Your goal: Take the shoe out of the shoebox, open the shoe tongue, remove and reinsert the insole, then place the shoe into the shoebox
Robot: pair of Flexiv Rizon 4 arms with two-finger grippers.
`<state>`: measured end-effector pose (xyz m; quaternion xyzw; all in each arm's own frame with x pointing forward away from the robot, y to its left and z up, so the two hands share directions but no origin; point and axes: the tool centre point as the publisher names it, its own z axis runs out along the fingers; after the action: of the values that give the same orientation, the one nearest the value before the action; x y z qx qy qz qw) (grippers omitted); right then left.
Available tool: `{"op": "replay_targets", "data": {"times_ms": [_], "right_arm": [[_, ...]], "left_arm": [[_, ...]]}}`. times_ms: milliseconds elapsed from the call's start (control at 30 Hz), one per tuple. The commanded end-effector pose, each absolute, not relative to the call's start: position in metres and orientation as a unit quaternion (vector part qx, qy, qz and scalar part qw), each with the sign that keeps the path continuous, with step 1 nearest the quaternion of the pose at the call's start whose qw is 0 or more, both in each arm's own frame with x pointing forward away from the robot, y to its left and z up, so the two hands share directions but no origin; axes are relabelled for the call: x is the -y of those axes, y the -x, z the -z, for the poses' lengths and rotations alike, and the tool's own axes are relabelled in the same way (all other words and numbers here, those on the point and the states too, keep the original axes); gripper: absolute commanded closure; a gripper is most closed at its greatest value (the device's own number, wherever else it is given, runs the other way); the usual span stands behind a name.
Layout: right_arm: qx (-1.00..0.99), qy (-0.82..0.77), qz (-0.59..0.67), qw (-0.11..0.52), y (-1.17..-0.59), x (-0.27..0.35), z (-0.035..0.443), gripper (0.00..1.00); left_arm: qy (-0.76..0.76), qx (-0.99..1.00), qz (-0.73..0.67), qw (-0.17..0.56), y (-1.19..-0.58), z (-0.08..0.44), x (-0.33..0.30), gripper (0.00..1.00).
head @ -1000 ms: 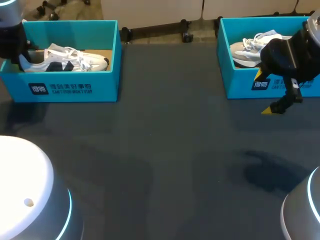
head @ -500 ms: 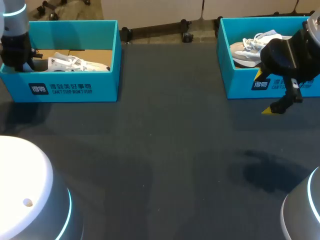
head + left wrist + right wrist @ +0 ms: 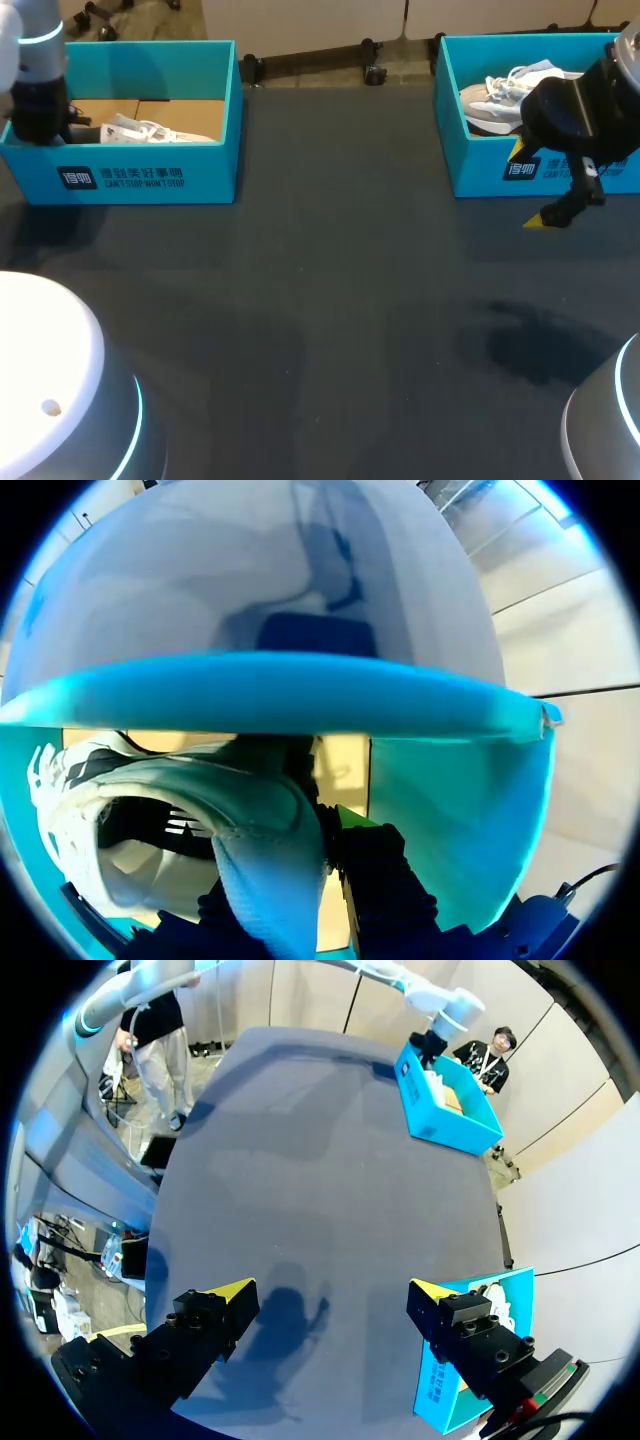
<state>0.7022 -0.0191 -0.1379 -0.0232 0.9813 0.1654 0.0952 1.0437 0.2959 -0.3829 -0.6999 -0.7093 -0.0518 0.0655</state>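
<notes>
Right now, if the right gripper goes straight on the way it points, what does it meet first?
Most likely the bare table top: the open right gripper points at it, with nothing between. The shoebox lies beside one finger, off that line.

The tabletop (image 3: 340,300) is a flat, dark grey surface. Two open turquoise shoeboxes stand directly on it along the far edge, well apart: the left shoebox (image 3: 150,178) at the far left corner, the right shoebox (image 3: 480,172) at the far right corner.
</notes>
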Motion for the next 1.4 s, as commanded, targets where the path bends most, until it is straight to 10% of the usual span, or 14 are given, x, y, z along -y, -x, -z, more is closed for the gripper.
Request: {"op": "replay_targets", "data": {"times_ms": [33,367,933,1400], "right_arm": [[-0.982,0.023,-0.164,0.093,-0.704,0.018,0.138,0.00],[-0.982,0.023,-0.164,0.093,-0.704,0.018,0.138,0.00],[-0.982,0.023,-0.164,0.093,-0.704,0.018,0.138,0.00],[-0.982,0.023,-0.164,0.093,-0.704,0.018,0.138,0.00]], "left_arm": [[0.699,0.709,0.049,0.071,-1.047,0.390,-0.295,1.00],[0.699,0.710,0.035,0.082,-1.049,0.399,-0.296,1.00],[0.705,0.707,0.020,0.062,-1.046,0.374,-0.297,0.36],[0.711,0.702,0.010,0.028,-1.049,0.326,-0.287,0.31]]}}
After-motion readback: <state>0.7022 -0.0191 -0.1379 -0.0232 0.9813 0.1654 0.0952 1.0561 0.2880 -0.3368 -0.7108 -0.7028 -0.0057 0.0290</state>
